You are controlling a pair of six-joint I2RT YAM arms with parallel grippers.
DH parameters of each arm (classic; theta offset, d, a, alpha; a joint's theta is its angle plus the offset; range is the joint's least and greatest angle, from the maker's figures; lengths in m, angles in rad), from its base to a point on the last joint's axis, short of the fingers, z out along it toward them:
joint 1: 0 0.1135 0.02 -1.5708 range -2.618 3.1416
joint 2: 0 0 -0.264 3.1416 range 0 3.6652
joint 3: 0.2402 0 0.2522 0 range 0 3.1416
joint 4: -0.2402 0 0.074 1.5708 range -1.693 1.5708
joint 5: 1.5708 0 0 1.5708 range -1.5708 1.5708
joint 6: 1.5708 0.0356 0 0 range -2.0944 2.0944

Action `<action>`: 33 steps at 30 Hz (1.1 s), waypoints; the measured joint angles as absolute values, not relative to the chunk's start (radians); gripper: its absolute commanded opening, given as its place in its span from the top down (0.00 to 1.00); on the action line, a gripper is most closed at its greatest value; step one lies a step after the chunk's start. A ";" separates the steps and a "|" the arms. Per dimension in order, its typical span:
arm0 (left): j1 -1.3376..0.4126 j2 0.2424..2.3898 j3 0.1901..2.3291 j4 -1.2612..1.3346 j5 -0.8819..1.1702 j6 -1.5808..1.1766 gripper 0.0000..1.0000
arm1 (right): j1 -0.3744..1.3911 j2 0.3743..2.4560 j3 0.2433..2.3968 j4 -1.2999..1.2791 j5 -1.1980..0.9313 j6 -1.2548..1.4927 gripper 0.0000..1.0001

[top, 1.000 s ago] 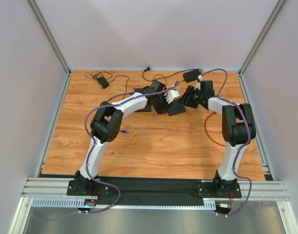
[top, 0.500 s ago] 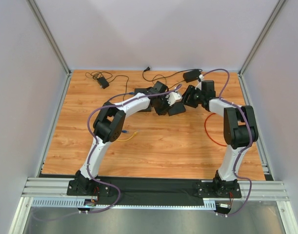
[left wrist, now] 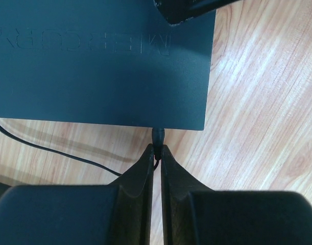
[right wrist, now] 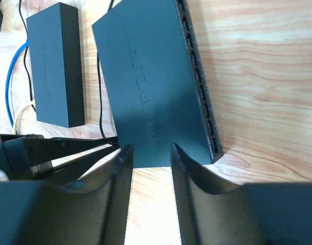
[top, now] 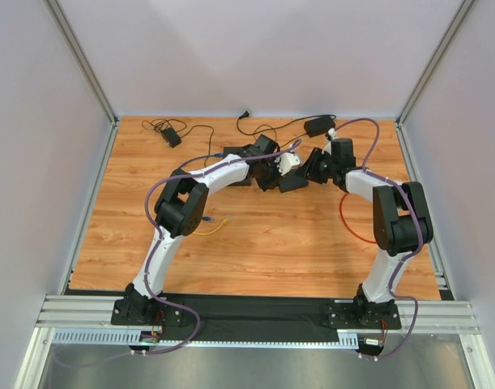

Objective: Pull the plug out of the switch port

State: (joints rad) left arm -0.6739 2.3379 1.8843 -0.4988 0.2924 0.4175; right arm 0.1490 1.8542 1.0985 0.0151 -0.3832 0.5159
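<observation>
The plug (left wrist: 159, 136) sits in its hole in the edge of the black switch (left wrist: 102, 66), which lies flat on the wood table (left wrist: 258, 102). My left gripper (left wrist: 156, 151) has its jaws squeezed almost together on the plug's back end. Both my wrist views show that pinch, while my right wrist view also shows the row of holes (right wrist: 196, 76) down the switch's side, a second black box (right wrist: 56, 64) beside it, and my right gripper (right wrist: 148, 150) with jaws partly apart over the switch's near end, holding nothing.
</observation>
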 measured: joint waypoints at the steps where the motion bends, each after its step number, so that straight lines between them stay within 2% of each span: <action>1: -0.674 2.338 1.884 -0.499 0.292 0.418 0.94 | 0.152 1.850 1.098 0.015 -0.379 0.514 0.72; 3: -0.674 2.338 1.884 -0.500 0.292 0.417 1.00 | 0.163 1.845 1.098 0.014 -0.373 0.510 0.80; 5: -0.674 2.338 1.884 -0.501 0.292 0.418 1.00 | 0.179 1.845 1.098 0.013 -0.368 0.505 0.89; 8: -0.674 2.338 1.884 -0.501 0.292 0.418 1.00 | 0.210 1.845 1.098 0.012 -0.366 0.500 0.94; 9: -0.674 2.338 1.884 -0.501 0.292 0.418 1.00 | 0.218 1.845 1.098 0.012 -0.365 0.499 1.00; 18: -0.666 2.338 1.882 -0.504 0.307 0.418 1.00 | 0.270 1.825 1.019 0.050 -0.297 0.514 1.00; 26: -0.660 2.338 1.882 -0.503 0.328 0.417 1.00 | 0.301 1.650 0.768 0.239 -0.154 0.602 1.00; 33: -0.659 2.338 1.882 -0.504 0.332 0.418 1.00 | 0.448 1.629 0.728 0.411 -0.042 0.563 1.00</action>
